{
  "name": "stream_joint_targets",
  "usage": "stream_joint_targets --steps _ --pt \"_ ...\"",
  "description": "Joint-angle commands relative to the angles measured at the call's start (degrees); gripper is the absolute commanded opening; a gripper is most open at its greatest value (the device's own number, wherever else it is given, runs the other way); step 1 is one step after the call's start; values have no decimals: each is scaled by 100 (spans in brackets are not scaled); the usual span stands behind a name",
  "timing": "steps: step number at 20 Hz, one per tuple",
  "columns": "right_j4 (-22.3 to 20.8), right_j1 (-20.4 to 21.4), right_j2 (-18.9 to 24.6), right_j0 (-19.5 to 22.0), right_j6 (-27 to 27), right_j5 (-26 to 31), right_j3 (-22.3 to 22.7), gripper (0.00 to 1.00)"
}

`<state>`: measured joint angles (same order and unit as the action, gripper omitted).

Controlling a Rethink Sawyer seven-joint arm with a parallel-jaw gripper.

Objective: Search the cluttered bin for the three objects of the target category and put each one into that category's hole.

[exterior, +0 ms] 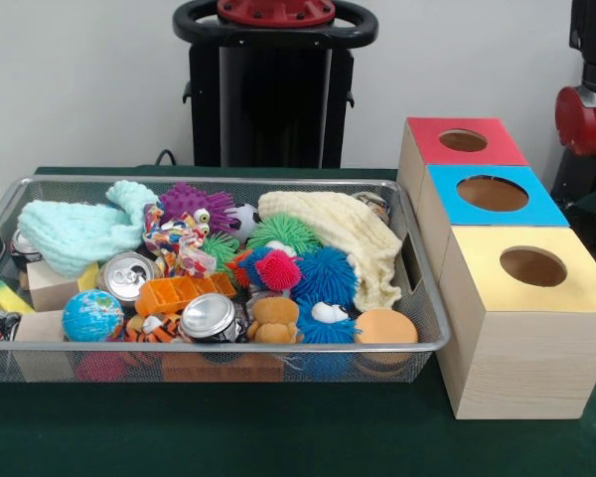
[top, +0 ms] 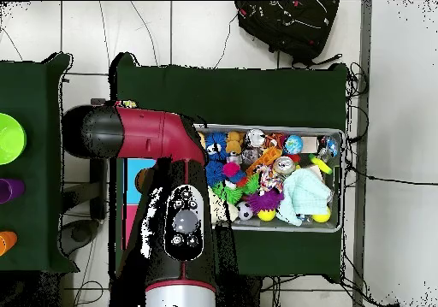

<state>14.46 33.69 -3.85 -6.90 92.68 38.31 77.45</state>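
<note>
A wire mesh bin (exterior: 417,248) holds a pile of mixed things: two silver cans (exterior: 127,273) (exterior: 209,316), a blue spiky ball (exterior: 328,273), a green one (exterior: 283,234), a pink one (exterior: 278,270), a purple one (exterior: 199,204), and a small globe (exterior: 92,316). Beside the bin stand three wooden boxes, each with a round hole in a coloured top: red (exterior: 427,134), blue (exterior: 447,194), yellow (exterior: 477,268). A red and black stretch of the arm (exterior: 586,109) shows at the right edge. The overhead view has the arm (top: 162,137) covering the boxes beside the bin (top: 343,184). Part of the gripper shows at the right edge of the front view.
Also in the bin are a teal knitted cloth (exterior: 74,234), a cream cloth (exterior: 343,238), an orange tray (exterior: 184,291), wooden blocks (exterior: 50,288), a plush bear (exterior: 275,320) and an orange sponge (exterior: 385,326). A dark bag (top: 287,26) lies on the floor beyond the table.
</note>
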Motion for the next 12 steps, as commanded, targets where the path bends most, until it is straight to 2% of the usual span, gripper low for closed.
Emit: stream_joint_targets --steps 1,12 --pt "172 -73 54 -9 1580 -277 717 0" --pt "277 -38 74 -2 1534 -381 888 0"
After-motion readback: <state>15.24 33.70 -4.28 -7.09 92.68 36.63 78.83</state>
